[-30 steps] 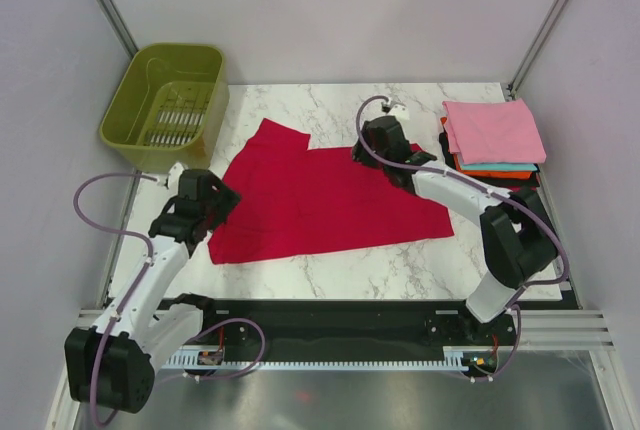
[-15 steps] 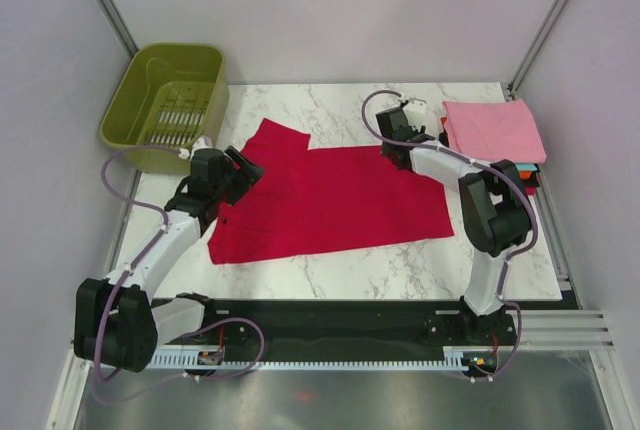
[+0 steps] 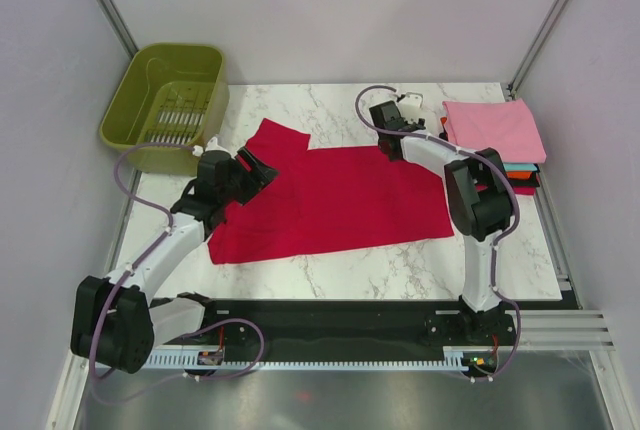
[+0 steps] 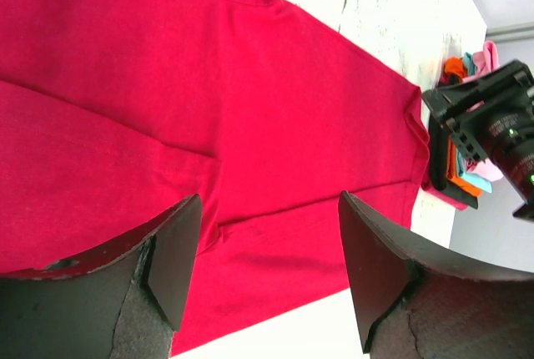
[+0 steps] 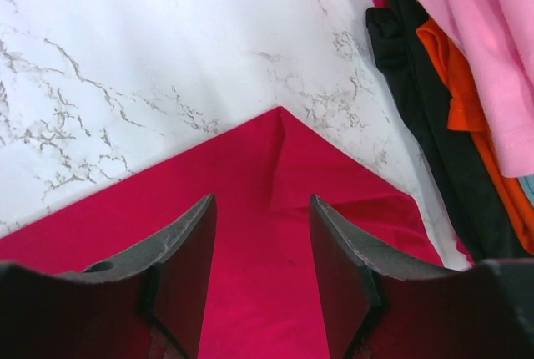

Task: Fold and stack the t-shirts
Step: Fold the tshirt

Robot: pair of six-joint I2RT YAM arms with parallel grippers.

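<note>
From above, the crimson t-shirt (image 3: 330,200) lies spread flat at the middle of the marble counter (image 3: 330,270). The left fingers (image 3: 257,168) hover over its 9 o'clock side, the right fingers (image 3: 391,144) over its 1 o'clock corner. A folded stack (image 3: 495,132), pink on top, sits at 2 o'clock, and the olive basket (image 3: 165,100) at 10 o'clock.

In the left wrist view, the left fingers (image 4: 171,250) stand wide apart above the red cloth (image 4: 209,108), gripping nothing. The stack (image 4: 465,177) shows at 3 o'clock.

In the right wrist view, the right fingers (image 5: 188,267) are parted by a moderate gap, empty. The shirt's corner (image 5: 279,159) points to 12 o'clock between them. The pink, orange and black folds (image 5: 455,104) lie at 2 o'clock.
</note>
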